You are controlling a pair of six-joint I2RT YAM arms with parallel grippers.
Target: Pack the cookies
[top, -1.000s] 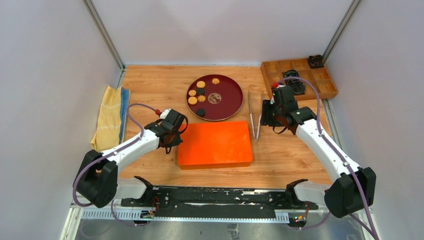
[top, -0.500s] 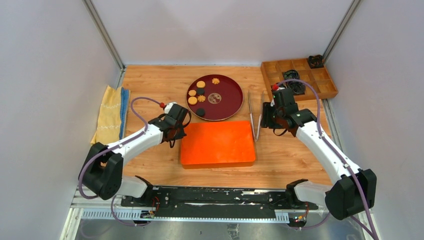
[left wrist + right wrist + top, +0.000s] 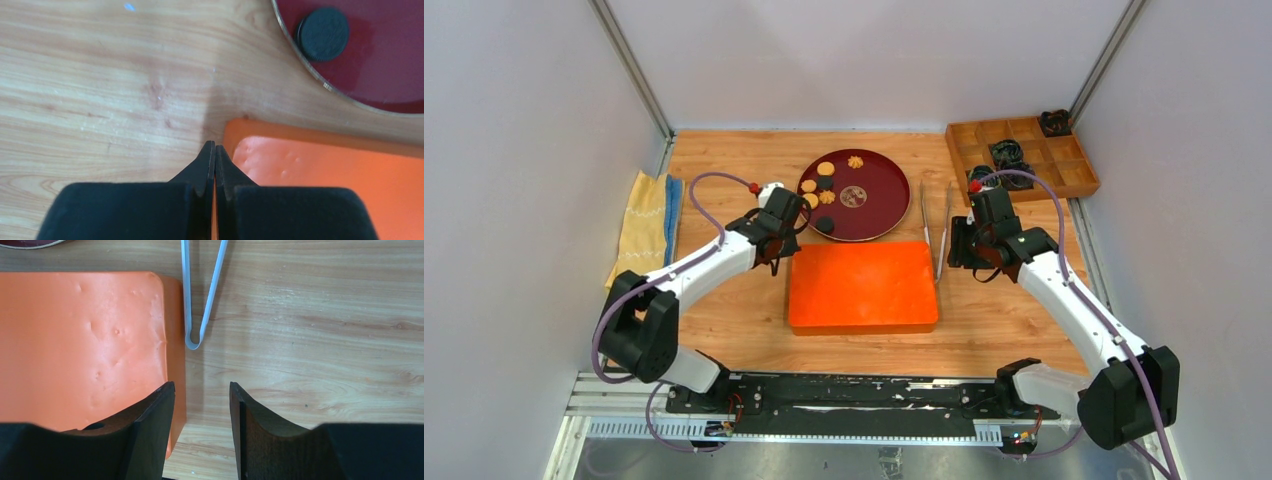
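Several cookies [image 3: 826,168], golden and dark, lie on a dark red round plate [image 3: 879,195]. One dark cookie [image 3: 322,34] sits near the plate's [image 3: 380,75] front rim. A closed orange box [image 3: 862,288] lies in front of the plate. My left gripper [image 3: 215,145] is shut and empty, its tips at the box's [image 3: 325,170] far left corner. My right gripper [image 3: 201,387] is open at the box's [image 3: 80,340] right edge, with one finger over the lid and the other over the table. It holds nothing.
Metal tongs [image 3: 936,225] lie on the table between the plate and the right arm, their bend [image 3: 192,342] just ahead of my right gripper. A wooden compartment tray [image 3: 1064,165] stands at the back right. A folded yellow cloth [image 3: 646,230] lies at the left.
My left arm has swung away from me along the box's left side to its far corner. The box has slid slightly to the right. The right arm has barely moved.
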